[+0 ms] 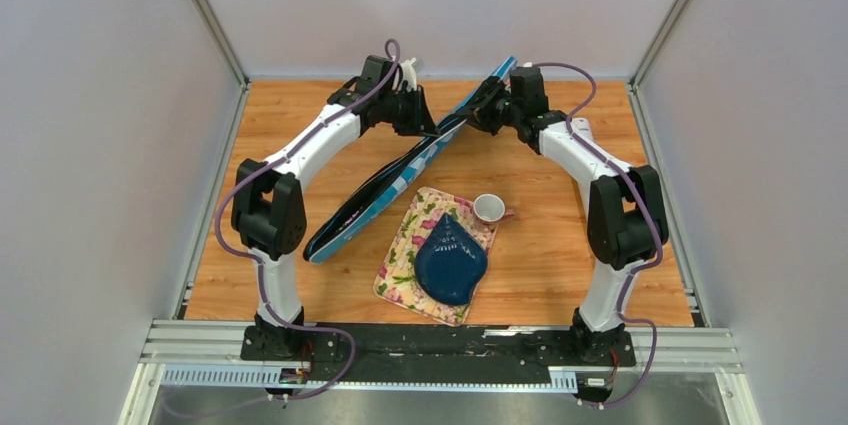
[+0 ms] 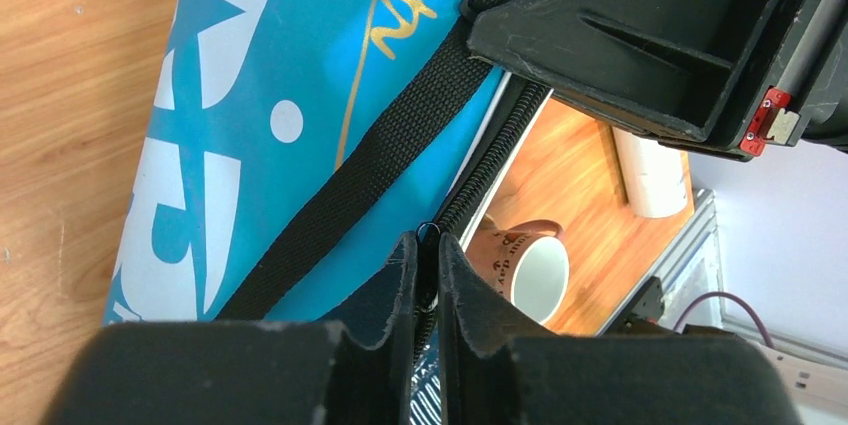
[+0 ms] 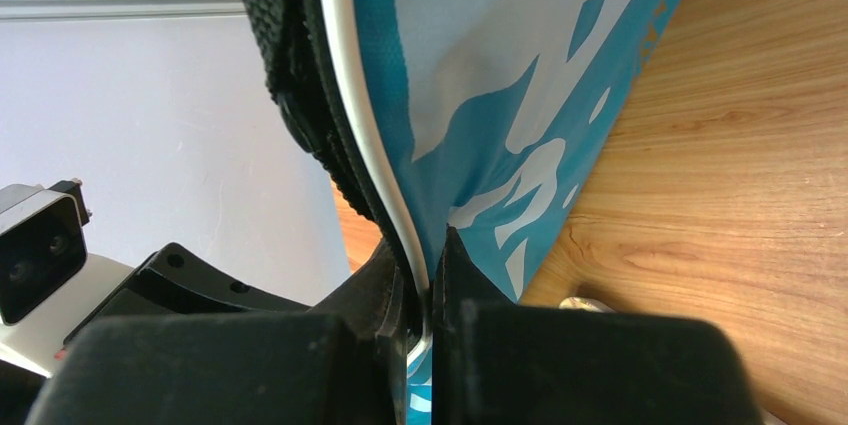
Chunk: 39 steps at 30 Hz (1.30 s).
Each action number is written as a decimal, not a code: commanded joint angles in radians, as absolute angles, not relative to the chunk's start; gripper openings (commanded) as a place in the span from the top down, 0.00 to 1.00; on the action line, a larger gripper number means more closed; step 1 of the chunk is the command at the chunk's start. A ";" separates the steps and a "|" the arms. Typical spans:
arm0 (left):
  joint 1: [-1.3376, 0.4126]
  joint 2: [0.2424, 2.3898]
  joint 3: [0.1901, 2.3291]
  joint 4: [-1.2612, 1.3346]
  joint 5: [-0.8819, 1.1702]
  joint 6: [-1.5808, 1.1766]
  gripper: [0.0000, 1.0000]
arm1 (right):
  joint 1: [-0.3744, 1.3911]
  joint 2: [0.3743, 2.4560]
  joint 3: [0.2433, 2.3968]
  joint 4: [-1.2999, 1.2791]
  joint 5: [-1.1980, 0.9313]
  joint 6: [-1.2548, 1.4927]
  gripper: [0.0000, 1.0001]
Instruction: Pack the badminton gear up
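The blue racket bag [image 1: 385,195] lies slantwise across the counter [image 1: 560,255], its far end held up off the wood, beyond the small cup [image 1: 489,208]. The left fingers [image 2: 395,290] are pinched almost together on the bag's zipper pull [image 2: 428,235]. The right fingers [image 3: 462,275] are closed tight on the white piping [image 3: 383,180] along the bag's raised edge.

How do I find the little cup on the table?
Start at the wooden table, then find the flowery cloth in its middle, right of the long blue racket bag. The cup stands at that cloth's far right corner, beside the dark blue plate. It is the only small, round, white thing there.
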<state>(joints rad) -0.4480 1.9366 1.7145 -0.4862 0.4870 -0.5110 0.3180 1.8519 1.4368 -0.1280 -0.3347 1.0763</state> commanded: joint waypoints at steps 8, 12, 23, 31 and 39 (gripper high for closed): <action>-0.459 1.858 1.700 -0.456 0.416 -0.480 1.00 | 0.319 1.819 1.462 -0.026 -0.367 1.103 1.00; -0.466 1.794 1.651 -0.434 0.388 -0.462 1.00 | 0.314 1.815 1.460 -0.034 -0.338 1.097 1.00; -0.474 1.548 1.317 -0.296 0.314 -0.394 1.00 | 0.253 1.812 1.384 0.069 -0.246 1.219 1.00; -0.483 1.453 1.223 -0.312 0.316 -0.388 1.00 | 0.215 1.853 1.400 0.107 -0.202 1.255 1.00; -0.483 1.587 1.402 -0.414 0.464 -0.371 0.59 | 0.209 1.856 1.408 0.097 -0.285 1.233 1.00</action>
